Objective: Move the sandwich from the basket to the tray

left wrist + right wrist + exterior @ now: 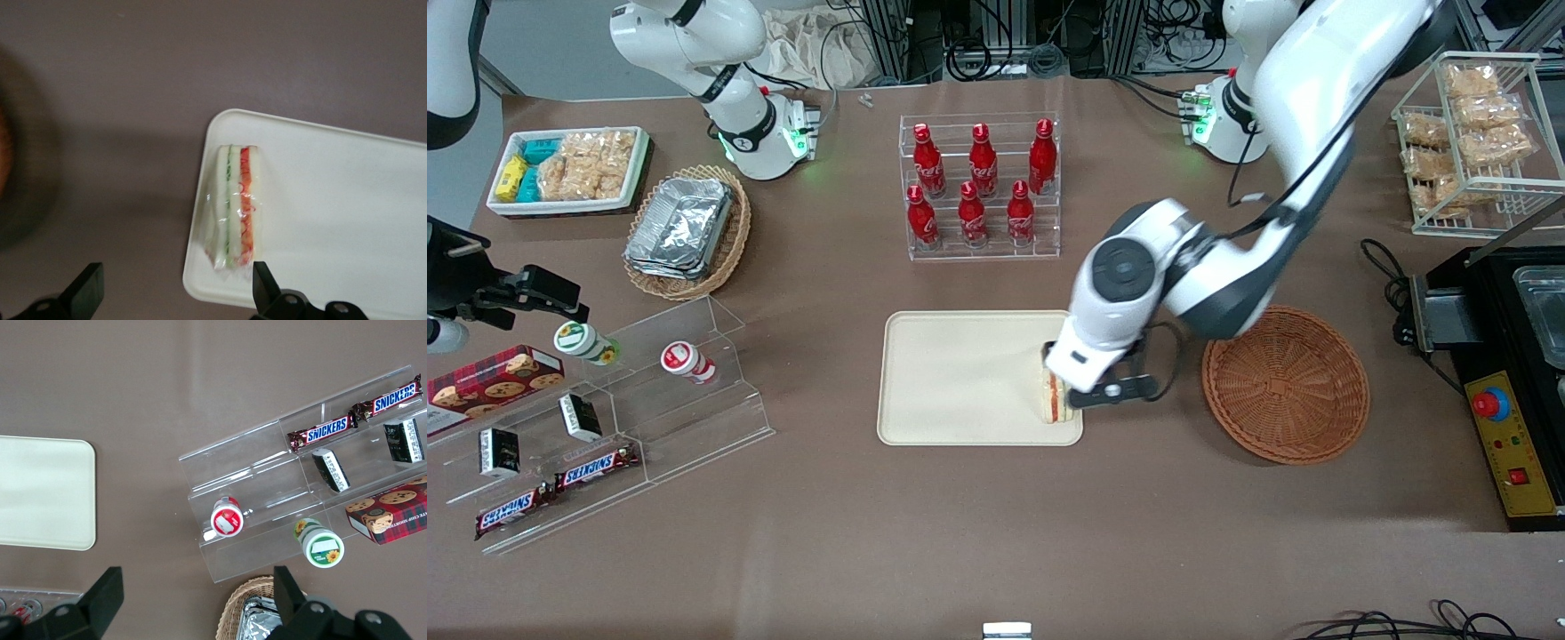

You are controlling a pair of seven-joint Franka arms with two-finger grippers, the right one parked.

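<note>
The sandwich (pixel 1051 396), a wrapped wedge of pale bread with red and green filling stripes, lies on the cream tray (pixel 960 373), on the part of it next to the basket. It also shows in the left wrist view (pixel 235 207), resting on the tray (pixel 333 213) close to a rounded corner. My left gripper (pixel 1092 391) hovers well above the sandwich and the tray's rim, open, its black fingers (pixel 265 287) spread wide and holding nothing (pixel 175 268). The reddish-brown wicker basket (pixel 1285 387) is empty, beside the tray toward the working arm's end.
A clear rack of red bottles (pixel 980 187) stands farther from the camera than the tray. A tan basket with foil containers (pixel 687 229) and a clear stand with snacks (pixel 605 418) lie toward the parked arm's end. A black appliance (pixel 1507 356) sits beside the basket.
</note>
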